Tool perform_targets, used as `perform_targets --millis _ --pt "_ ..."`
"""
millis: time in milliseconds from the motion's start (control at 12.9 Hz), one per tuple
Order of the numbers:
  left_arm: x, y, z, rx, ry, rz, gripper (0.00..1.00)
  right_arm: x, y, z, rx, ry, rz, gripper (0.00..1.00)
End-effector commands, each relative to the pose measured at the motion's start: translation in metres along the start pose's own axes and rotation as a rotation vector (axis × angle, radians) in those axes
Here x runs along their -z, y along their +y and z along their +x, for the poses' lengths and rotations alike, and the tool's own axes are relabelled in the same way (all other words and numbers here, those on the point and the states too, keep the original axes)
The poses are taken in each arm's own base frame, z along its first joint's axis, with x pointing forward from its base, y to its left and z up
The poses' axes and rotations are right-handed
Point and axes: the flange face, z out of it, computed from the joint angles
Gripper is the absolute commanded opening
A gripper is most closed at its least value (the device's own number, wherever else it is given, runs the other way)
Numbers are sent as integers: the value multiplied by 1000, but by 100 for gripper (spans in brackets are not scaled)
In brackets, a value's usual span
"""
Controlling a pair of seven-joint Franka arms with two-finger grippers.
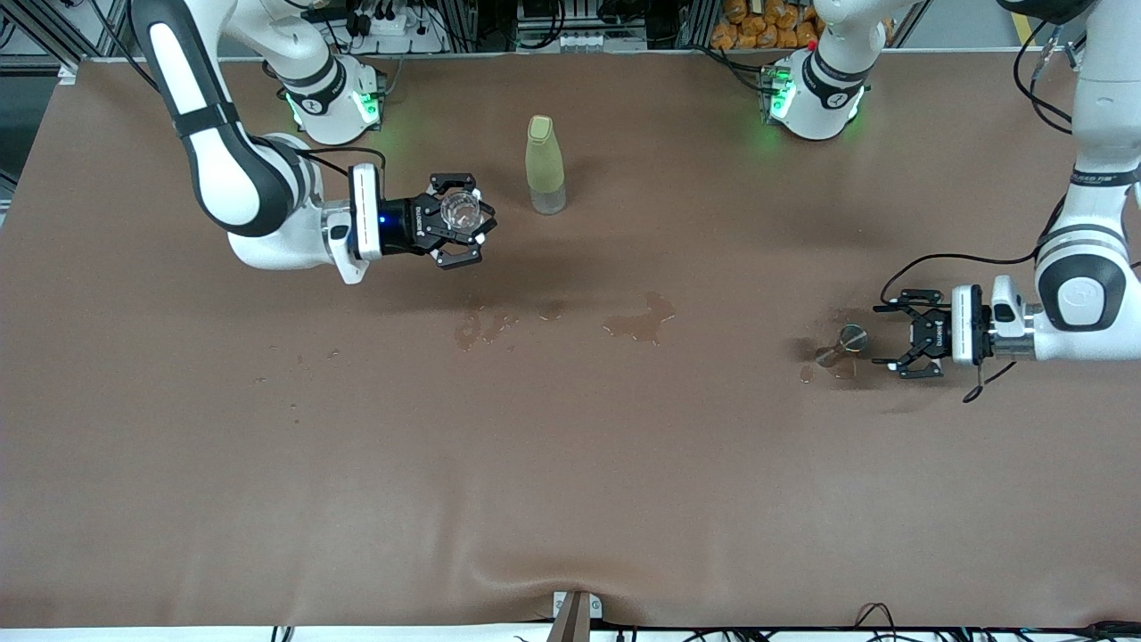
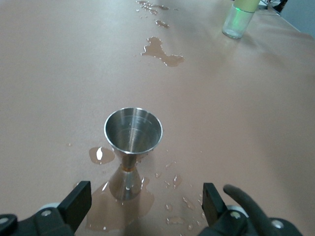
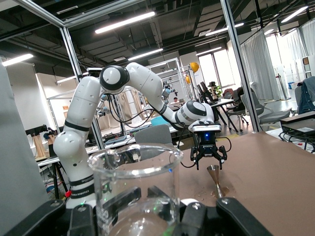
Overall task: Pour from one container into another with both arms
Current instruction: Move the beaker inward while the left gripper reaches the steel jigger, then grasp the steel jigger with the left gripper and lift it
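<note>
The clear glass cup (image 1: 461, 210) sat clamped in the right end effector (image 1: 467, 223), held up over the brown counter (image 1: 570, 464) toward the right arm's end, rim up and level. In the right wrist view the cup (image 3: 135, 189) filled the foreground, black fingers (image 3: 115, 204) pressed against its wall.

And the target: a small metal double-cone measure (image 1: 847, 343), not glass at all, stood upright on the counter toward the left arm's end. The left wrist view looked down into its shiny bowl (image 2: 133, 135), with a wet patch (image 2: 120, 209) pooled around its base and droplets scattered beside it.

The left end effector (image 1: 894, 342) hung low just beside that measure, jaws spread wide, one finger (image 2: 76, 201) to either side of the approach, nothing gripped and no contact with the measure.

More spills (image 1: 640, 319) marked the middle of the counter, nearer to the front camera than the tall yellow-green bottle (image 1: 544, 165), which stood upright and apart from both end effectors.
</note>
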Motion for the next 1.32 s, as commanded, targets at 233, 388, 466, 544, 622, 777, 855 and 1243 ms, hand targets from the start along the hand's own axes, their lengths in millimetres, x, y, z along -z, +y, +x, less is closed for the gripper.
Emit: perform_targets --millis 233,388,466,544,622,777,855,1243 --pt "-34 -13 -15 -74 68 34 100 0 -12 -4 15 20 -19 0" --pt "-42 -16 -19 -80 69 45 100 -1 -13 -6 11 18 -16 0" --pt "-47 -18 -16 -88 74 44 100 -2 -13 -7 8 18 -17 0" --pt "-48 -18 -16 -85 82 51 92 -2 -13 -8 8 16 -18 0" --pt "-49 -18 -17 -83 86 53 83 -1 -13 -7 9 18 -18 0" --pt "-52 -21 -13 -85 86 56 70 -1 -12 -9 3 17 -19 0" --pt "-53 -21 -13 -86 85 54 63 -2 -13 -9 3 15 -19 0" --pt "-51 -22 -13 -89 77 61 35 -1 -13 -9 3 18 -18 0"
